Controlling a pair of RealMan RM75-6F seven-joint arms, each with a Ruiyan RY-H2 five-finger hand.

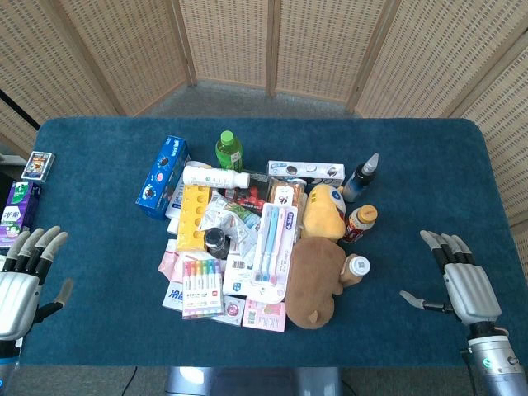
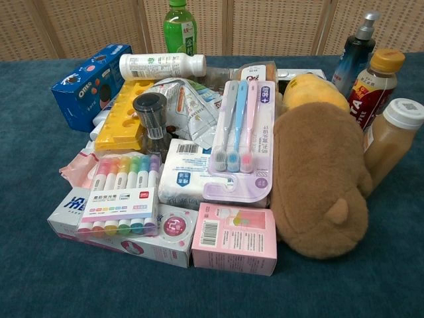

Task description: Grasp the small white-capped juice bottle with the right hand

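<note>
The small white-capped juice bottle (image 1: 356, 268) (image 2: 392, 142) stands upright at the right edge of the pile, touching the brown plush toy (image 1: 315, 282) (image 2: 320, 177). Its liquid is tan-yellow. My right hand (image 1: 462, 285) rests over the blue cloth well to the right of the bottle, fingers spread, holding nothing. My left hand (image 1: 25, 276) is at the table's left front, also spread and empty. Neither hand appears in the chest view.
Behind the bottle stand an orange-capped bottle (image 1: 360, 223) (image 2: 373, 88) and a dark spray bottle (image 1: 361, 176) (image 2: 354, 52). A yellow plush (image 1: 324, 210), toothbrush pack (image 1: 272, 247), marker set (image 1: 200, 286), pink box (image 2: 235, 238), Oreo box (image 1: 162, 176) and green bottle (image 1: 228, 151) crowd the centre.
</note>
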